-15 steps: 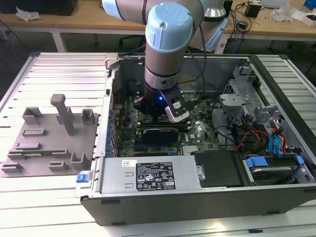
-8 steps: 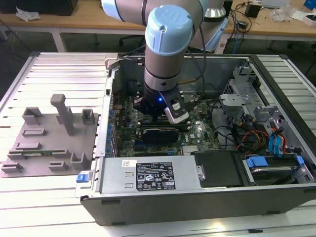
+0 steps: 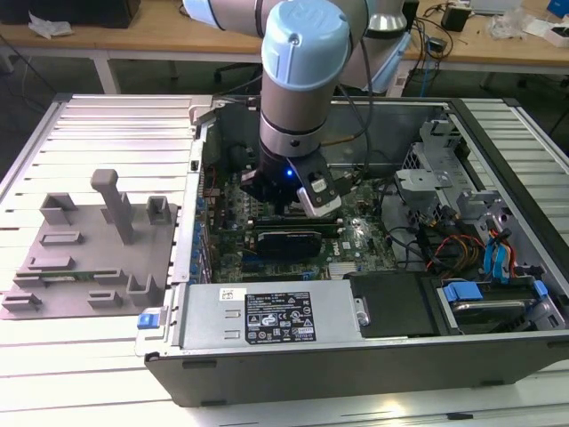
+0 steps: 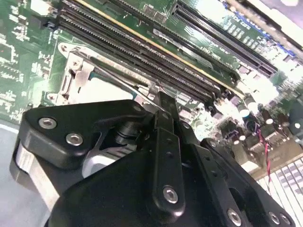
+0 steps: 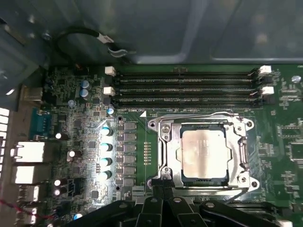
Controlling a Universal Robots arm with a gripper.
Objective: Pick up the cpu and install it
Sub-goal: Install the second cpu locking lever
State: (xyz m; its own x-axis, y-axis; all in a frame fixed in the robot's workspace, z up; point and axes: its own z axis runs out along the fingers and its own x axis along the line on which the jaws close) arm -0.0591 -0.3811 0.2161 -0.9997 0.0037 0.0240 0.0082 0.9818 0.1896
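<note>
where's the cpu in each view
Exterior view: I can't make it out; the claw hangs over that part of the board.
First wrist view: the cpu lies in its metal-framed socket, beside the memory slots.
Second wrist view: a pale patch just beyond the claw.
Shared landmark: the memory slots.

I'm seeing slatted metal table [image 3: 107,374] | carrying grey fixture plate [image 3: 89,258] on exterior view's left | open computer case [image 3: 356,356] sitting beside it

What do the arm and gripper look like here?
The arm is silver-grey and cylindrical, with a pale blue joint cap and a small blue light near the wrist. The gripper is matte black, built of jointed links fastened with silver screws.
</note>
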